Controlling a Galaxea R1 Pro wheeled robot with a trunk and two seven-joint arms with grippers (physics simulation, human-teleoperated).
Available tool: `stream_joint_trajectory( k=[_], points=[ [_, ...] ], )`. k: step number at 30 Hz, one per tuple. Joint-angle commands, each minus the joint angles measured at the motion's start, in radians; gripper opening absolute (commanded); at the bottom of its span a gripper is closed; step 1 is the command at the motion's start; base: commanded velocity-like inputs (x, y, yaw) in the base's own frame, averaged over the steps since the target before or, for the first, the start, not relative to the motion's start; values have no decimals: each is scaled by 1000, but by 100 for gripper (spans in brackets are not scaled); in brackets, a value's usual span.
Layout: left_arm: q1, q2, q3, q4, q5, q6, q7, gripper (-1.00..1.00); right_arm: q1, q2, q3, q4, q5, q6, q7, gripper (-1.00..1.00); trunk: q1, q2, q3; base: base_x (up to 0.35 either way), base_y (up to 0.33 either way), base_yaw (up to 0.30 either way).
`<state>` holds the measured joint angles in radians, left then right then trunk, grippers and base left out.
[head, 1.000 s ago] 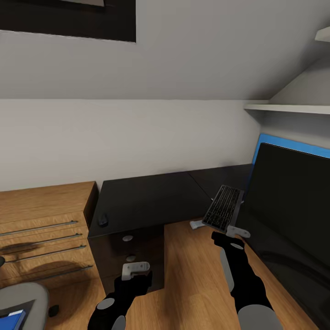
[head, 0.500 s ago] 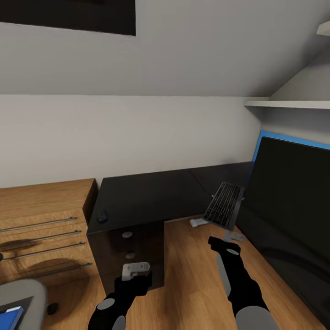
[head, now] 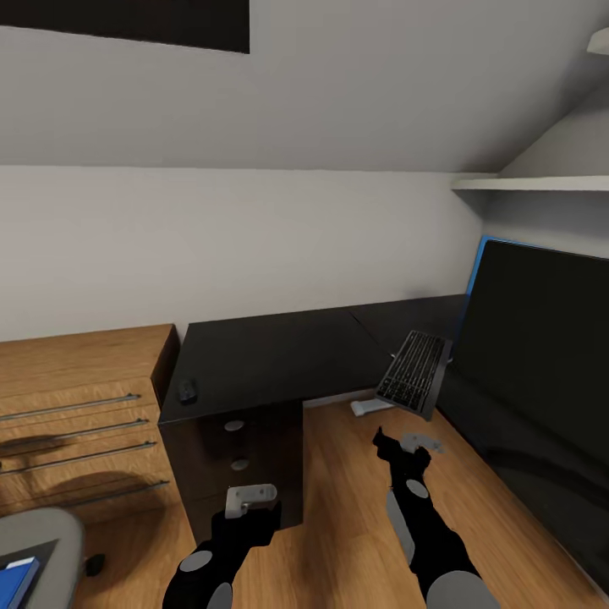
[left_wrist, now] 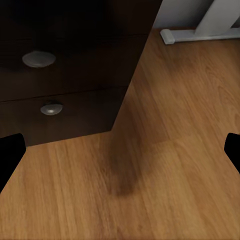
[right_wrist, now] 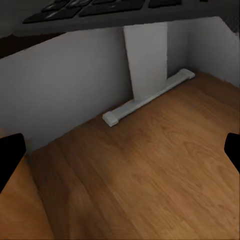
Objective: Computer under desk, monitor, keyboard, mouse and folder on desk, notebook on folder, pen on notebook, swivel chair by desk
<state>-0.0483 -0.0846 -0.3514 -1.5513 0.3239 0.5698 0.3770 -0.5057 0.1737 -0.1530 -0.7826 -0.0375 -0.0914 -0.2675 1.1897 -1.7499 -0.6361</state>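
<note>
**Change.** Right gripper (head: 404,440) has dropped back from the keyboard (head: 414,372), which it was touching a second ago. It now hangs below it, clear of it, jaws spread and empty. Left gripper (head: 251,499) is unmoved, low over the floor, jaws likewise spread and empty.

**Keyboard.** Tilted at the desk's (head: 279,355) inner edge, just beside the monitor (head: 541,381), partly overhanging the floor. Judged released, though seating looks doubtful.

**Outstanding.** Mouse (head: 187,390) sits at the far desk corner, well apart from the keyboard. Folder (head: 17,579) lies on the chair (head: 42,533).

**Views.** Right wrist view looks under the keyboard (right_wrist: 100,10) to the white desk leg (right_wrist: 150,97). Left wrist view gives dark drawers (left_wrist: 60,75).
</note>
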Motion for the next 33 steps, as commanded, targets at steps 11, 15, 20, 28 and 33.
stream_joint_trajectory(
  k=[11,15,20,28,33],
  points=[
    [-1,0,-1,0,12,2,10,100,29,1,-1,-40,-522,-94,220,100,0,-1,-1,0,0,0],
    [-1,0,-1,0,11,2,10,100,56,1,-4,-63,-588,-99,339,100,0,-1,-1,0,0,0],
    [-1,0,-3,0,11,2,10,100,64,1,-6,-71,-666,-102,368,100,0,-1,-1,0,0,0],
    [-1,0,-3,0,9,2,10,100,68,1,-9,-69,-758,-148,372,100,0,-1,-1,0,0,0],
    [-1,0,-4,0,9,2,10,100,68,1,-8,-65,-772,-158,372,100,0,-1,-1,0,0,0]
  ],
)
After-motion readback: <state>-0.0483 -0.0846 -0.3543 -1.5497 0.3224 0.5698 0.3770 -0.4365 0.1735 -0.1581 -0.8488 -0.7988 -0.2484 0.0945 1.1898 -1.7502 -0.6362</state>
